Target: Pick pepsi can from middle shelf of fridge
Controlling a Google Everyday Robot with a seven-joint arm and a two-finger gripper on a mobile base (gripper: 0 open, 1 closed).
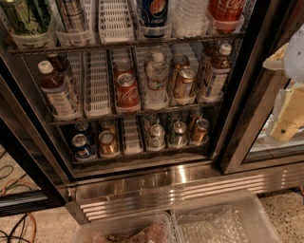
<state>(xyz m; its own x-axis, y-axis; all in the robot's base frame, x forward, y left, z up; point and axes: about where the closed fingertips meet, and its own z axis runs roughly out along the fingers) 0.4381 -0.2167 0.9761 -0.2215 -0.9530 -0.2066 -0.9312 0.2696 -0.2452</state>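
The fridge [237, 118] stands open before me, with a ribbed steel base panel [180, 190]. The pepsi can [154, 13], dark blue with the round globe logo, stands upright in a clear front cup on the middle shelf [123, 43], the topmost rack in view, a little right of centre. Its top is cut off by the frame edge. My gripper [287, 121], cream and white, hangs at the far right in front of the closed right glass door. It is well to the right of the can, lower than it, and outside the open compartment.
On the same rack are a red cola can [225, 12], a silver can [73, 19] and a green can [26, 19]. The rack below holds brown bottles [57, 90], red cola cans [126, 90] and a water bottle [156, 80]. Another blue can [83, 144] sits on the lowest rack. Clear plastic bins [223, 220] stand on the floor.
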